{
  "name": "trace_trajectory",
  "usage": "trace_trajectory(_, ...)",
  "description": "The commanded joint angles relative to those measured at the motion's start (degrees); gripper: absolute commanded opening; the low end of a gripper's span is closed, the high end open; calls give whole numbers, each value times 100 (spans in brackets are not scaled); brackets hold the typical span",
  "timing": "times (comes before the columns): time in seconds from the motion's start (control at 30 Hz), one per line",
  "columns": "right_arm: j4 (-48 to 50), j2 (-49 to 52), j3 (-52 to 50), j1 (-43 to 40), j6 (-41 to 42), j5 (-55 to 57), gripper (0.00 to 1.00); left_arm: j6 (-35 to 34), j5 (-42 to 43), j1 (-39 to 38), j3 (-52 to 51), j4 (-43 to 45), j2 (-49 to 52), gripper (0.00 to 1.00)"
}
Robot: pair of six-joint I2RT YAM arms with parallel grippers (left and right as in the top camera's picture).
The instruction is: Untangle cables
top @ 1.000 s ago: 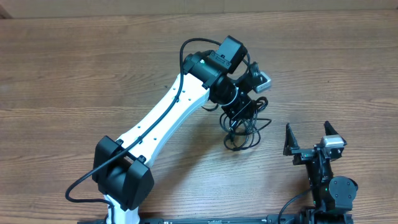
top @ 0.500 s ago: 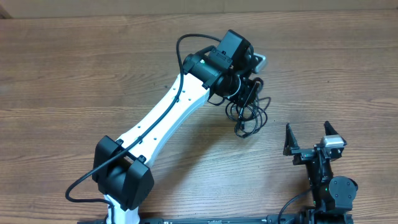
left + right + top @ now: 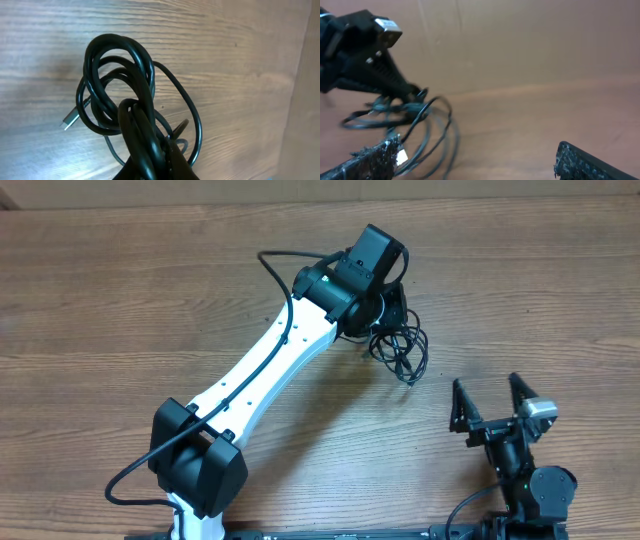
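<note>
- Cables [image 3: 400, 350]: thin black cords bunched in one knotted clump of overlapping loops, hanging from the tips of the left gripper [image 3: 391, 308].
- Left wrist view: several strands gathered together and running down between the left gripper's fingers [image 3: 150, 155]; wide loops fanning out beyond them.
- Silvery plug end [image 3: 69, 120] sticking out of the clump on the side away from the left gripper.
- Left gripper pressed together on the gathered strands, holding the bundle.
- Not clear whether the lowest loops touch the wooden table [image 3: 120, 300] under the left gripper.
- Right gripper [image 3: 486, 387] well apart from the left gripper, toward the near edge; jaws spread wide, nothing between them, clear of the cords.
</note>
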Motion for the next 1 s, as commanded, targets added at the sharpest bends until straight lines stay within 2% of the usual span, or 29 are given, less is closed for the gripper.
trace_trajectory(0.0, -212, -9, 358, 22, 1213, -752, 100, -1274, -140, -26, 170, 26, 13, 4)
trace_trajectory(0.1, -459, 17, 514, 22, 1856, -1261, 100, -1613, -98, -35, 170, 24, 13, 4)
trace_trajectory(0.3, -529, 293, 579, 22, 3112, -1921, 100, -1650, 107, -48, 170, 26, 13, 4)
trace_trajectory(0.53, -1012, 1058, 579, 22, 3158, -1705, 100, -1617, 833, -50, 170, 59, 13, 4)
trace_trajectory(0.8, -372, 1952, 579, 22, 3156, -1563, 100, -1436, 1412, -85, 170, -4, 13, 4)
trace_trajectory(0.97, -2, 2173, 581, 22, 3246, -1768, 100, -1399, 1001, -85, 170, -109, 13, 4)
